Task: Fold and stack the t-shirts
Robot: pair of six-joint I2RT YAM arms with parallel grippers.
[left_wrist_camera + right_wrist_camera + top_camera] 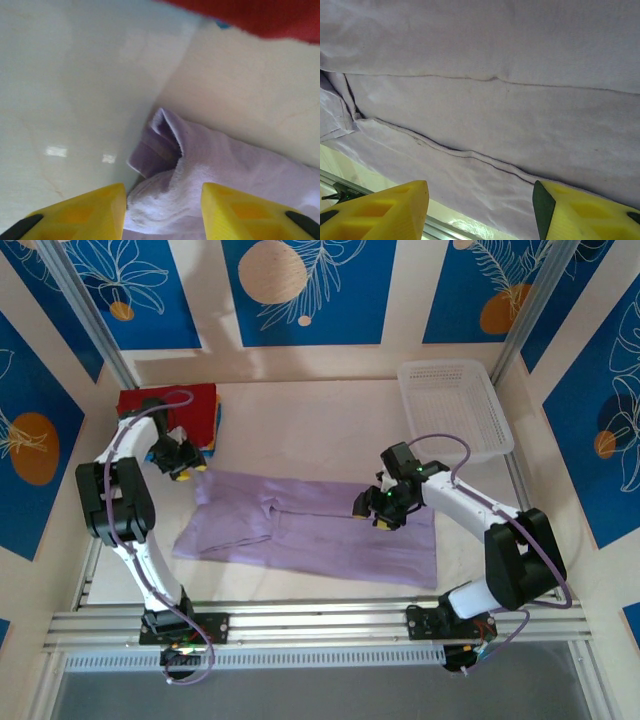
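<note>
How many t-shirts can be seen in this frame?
3. A lavender t-shirt lies spread mid-table. A folded red t-shirt tops the stack at the far left corner. A blue t-shirt peeks from under it. Others may be hidden in that stack.

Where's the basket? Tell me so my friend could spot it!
Look at the pale table, then its far right corner. The white basket sits there. It is the only white thing full of holes; the lavender shirt and the red stack are soft cloth.
</note>
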